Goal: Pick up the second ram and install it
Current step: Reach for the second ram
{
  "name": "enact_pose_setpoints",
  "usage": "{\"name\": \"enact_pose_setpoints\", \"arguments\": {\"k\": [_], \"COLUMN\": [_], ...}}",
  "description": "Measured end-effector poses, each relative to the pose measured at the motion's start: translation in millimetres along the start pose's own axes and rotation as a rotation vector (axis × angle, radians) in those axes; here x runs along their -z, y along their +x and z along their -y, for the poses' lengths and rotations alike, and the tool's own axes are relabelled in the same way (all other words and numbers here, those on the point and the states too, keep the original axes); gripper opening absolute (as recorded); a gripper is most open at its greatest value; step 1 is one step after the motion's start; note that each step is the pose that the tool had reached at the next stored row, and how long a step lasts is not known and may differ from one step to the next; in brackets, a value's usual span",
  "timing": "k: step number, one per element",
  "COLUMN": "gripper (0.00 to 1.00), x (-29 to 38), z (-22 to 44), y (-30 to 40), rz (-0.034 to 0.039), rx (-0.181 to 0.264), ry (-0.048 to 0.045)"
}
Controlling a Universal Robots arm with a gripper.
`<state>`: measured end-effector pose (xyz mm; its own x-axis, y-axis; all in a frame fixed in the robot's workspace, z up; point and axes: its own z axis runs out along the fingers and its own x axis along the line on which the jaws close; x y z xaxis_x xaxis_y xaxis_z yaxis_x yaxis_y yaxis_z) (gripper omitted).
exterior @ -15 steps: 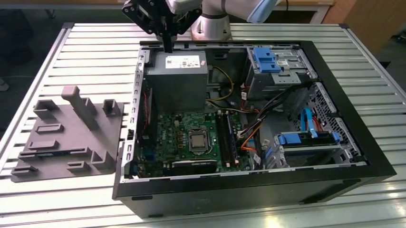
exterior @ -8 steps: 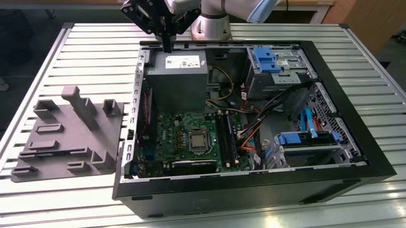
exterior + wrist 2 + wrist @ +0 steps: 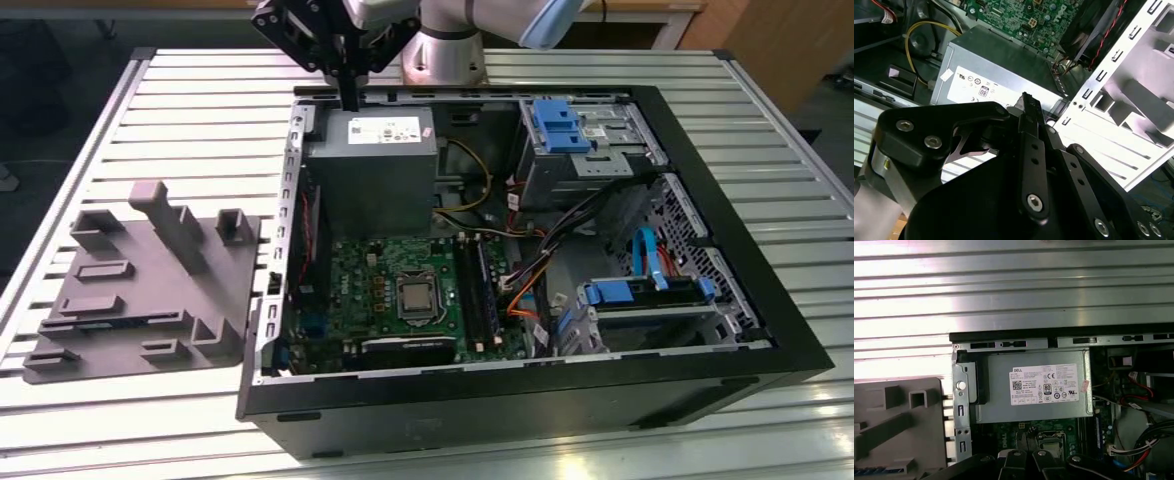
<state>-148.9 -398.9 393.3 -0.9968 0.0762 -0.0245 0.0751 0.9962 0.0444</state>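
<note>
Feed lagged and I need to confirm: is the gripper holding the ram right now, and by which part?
Nothing appears to be held: the gripper is shut with no stick in it, hanging above the grey power supply.

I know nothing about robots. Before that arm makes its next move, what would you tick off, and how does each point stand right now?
1. Computer case open, motherboard exposed: ok.
2. Gripper over the memory slots: not ok. It hangs above the power supply.
3. Memory stick held by the gripper: cannot tell.
4. A memory slot free for the stick: cannot tell.
5. Grey holder tray lying flat on the table beside the case: ok.
</note>
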Motion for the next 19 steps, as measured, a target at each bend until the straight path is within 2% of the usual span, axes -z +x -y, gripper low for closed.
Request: {"name": "enact_pose_setpoints", "arguments": {"k": [19], "gripper": [0.11], "x": [0.1], "z": [0.3], "y": [4.2], "rz": [0.0000], "rx": [0.000], "ry": [0.0000]}}
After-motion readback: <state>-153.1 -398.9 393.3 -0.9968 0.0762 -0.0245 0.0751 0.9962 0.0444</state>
